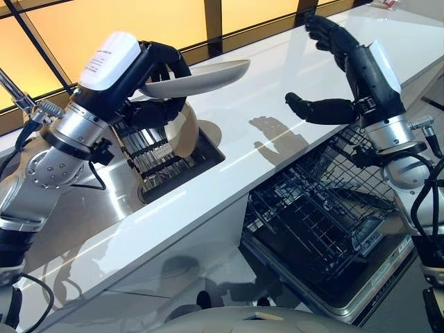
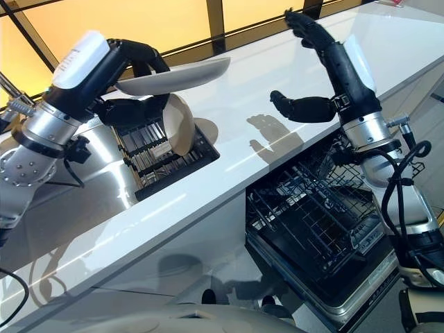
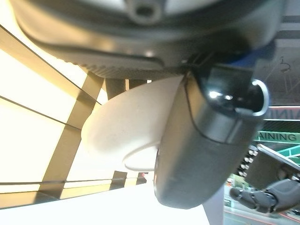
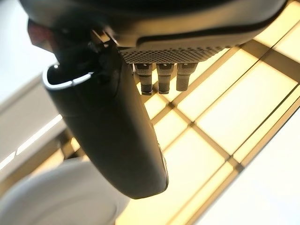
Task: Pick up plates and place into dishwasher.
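Observation:
My left hand (image 1: 161, 61) is shut on a white plate (image 1: 201, 78), fingers curled over the rim and thumb beneath. It holds the plate steeply tilted above the sink's dish rack (image 1: 156, 159). In the left wrist view the thumb (image 3: 211, 140) presses on the plate (image 3: 126, 126). A second white plate (image 1: 183, 132) stands on edge in that rack. My right hand (image 1: 350, 62) hovers over the counter to the right, open, with fingers raised and thumb stretched toward the held plate. Below it the dishwasher's lower rack (image 1: 319, 215) is pulled out, with no plates in it.
A long white counter (image 1: 277, 90) runs between the sink and the dishwasher. A faucet (image 1: 21, 97) stands at the far left behind my left arm. Windows line the back wall beyond the counter.

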You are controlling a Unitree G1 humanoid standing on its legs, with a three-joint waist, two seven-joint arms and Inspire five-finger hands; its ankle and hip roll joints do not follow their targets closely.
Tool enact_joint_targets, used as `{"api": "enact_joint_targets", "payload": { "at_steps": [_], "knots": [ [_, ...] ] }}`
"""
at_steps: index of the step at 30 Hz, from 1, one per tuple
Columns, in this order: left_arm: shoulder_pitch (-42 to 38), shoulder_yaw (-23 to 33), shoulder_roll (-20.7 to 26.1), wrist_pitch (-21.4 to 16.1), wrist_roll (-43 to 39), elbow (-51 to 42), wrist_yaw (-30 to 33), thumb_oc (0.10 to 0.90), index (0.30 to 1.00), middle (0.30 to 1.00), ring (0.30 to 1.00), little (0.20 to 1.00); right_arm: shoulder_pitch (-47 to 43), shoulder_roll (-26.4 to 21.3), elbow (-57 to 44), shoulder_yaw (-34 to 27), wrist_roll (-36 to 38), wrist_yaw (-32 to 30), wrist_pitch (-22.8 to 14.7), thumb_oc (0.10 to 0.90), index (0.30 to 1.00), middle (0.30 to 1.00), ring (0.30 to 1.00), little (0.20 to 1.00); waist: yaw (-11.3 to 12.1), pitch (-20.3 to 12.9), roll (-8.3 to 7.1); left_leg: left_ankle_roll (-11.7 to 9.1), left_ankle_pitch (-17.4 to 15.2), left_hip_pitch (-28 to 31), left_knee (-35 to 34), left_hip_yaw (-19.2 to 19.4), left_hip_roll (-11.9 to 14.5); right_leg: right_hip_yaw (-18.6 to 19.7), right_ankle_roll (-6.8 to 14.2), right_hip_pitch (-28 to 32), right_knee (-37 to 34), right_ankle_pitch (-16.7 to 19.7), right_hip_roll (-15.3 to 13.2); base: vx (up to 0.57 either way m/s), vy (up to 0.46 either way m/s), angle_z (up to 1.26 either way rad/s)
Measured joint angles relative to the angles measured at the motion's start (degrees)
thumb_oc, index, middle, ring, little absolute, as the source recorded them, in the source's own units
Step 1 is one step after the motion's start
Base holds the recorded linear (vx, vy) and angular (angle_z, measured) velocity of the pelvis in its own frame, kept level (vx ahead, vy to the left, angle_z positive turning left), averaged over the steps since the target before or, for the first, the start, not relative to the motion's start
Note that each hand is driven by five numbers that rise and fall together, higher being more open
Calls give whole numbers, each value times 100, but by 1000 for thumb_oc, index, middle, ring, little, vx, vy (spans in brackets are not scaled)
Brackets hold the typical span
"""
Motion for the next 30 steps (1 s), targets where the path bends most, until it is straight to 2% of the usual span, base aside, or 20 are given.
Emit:
{"api": "enact_joint_targets", "payload": {
  "at_steps": [5,13,29,30],
  "knots": [
    [-271,-171,1,-2,-136,-2,-48,100,300,300,300,200,-339,-431,-143,309,-269,471,44,800,900,900,900,900,6,17,-31,-1,3,-1,0,-23,0,-47,0,9,0,0,1,0,0,0],
    [-390,-179,26,0,-380,-1,-172,100,300,300,300,200,-959,-500,-219,646,-271,669,41,800,900,900,900,900,8,35,-75,-2,4,-3,0,-28,-1,-55,1,8,0,-1,1,0,0,0],
    [-509,-596,36,98,-416,-4,-491,100,300,300,300,200,-1260,-592,-435,952,-258,920,51,800,900,900,900,900,35,39,-89,0,28,-28,1,-93,-6,-109,1,12,0,-1,0,2,0,1],
    [-509,-624,38,107,-417,-4,-494,100,300,300,300,200,-1340,-593,-434,1045,-254,975,83,558,693,693,693,658,31,39,-89,0,30,-28,1,-93,-6,-110,1,11,0,-1,0,0,0,0]
  ]
}}
